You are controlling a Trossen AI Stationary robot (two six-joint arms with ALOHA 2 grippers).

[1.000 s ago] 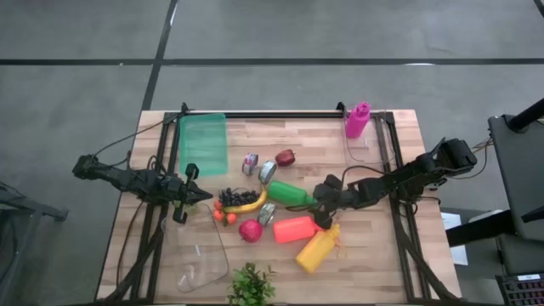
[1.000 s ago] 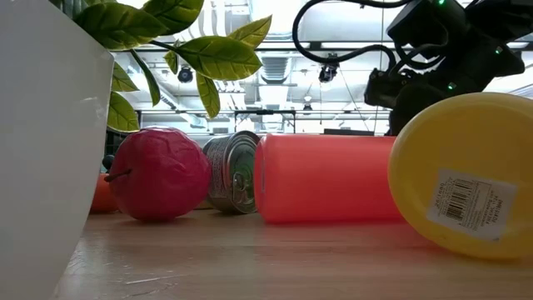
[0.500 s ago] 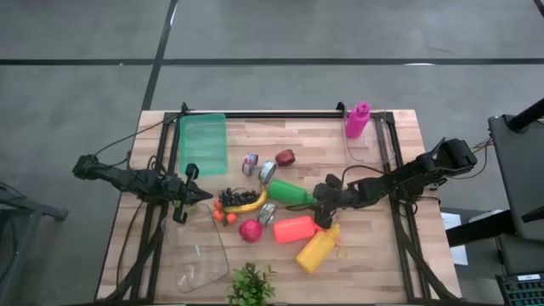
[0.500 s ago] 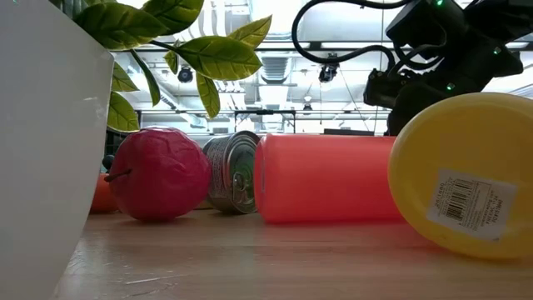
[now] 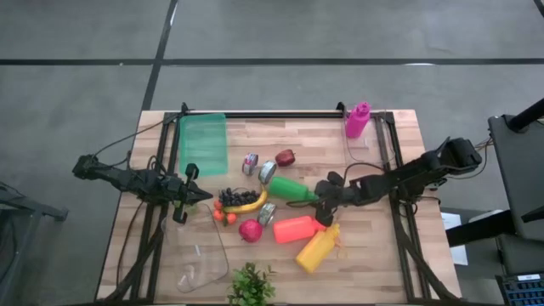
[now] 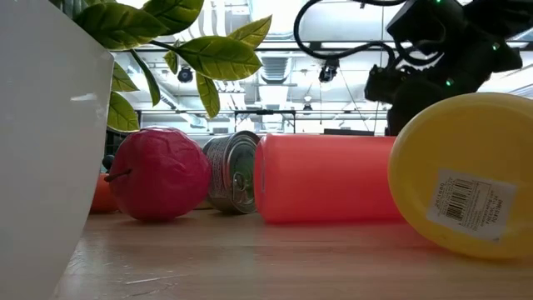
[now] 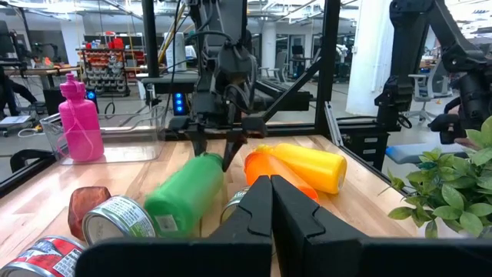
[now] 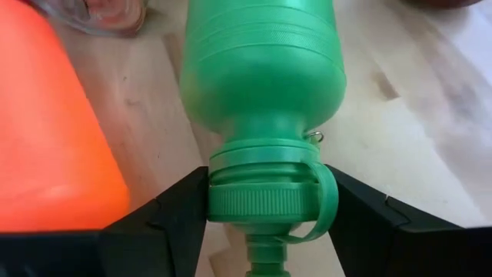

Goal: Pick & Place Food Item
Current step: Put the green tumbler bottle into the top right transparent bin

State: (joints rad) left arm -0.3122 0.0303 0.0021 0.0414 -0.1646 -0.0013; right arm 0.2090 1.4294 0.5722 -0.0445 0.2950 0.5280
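Observation:
A green bottle lies on its side in the middle of the table, its cap end toward the right edge. My right gripper is shut on that cap end; the right wrist view shows the green bottle filling the picture, with my right gripper at its cap. In the left wrist view the bottle shows with the right arm standing over it. My left gripper waits shut near the table's left side, touching nothing; the left wrist view shows it with fingers together. My right gripper pinches the green bottle's screw cap between its two fingers, one on each side. The fingers slant down from the table's right side, in line with the bottle's length. The bottle lies on its side on the table.
An orange-red bottle and a yellow bottle lie just nearer than the gripper. Cans, an apple, a banana with grapes and a red fruit crowd the middle. A pink bottle stands far right; a green container far left.
My right gripper has shut on the green bottle's cap end and has shifted slightly toward the far edge. The bottle still lies on the table where it was.

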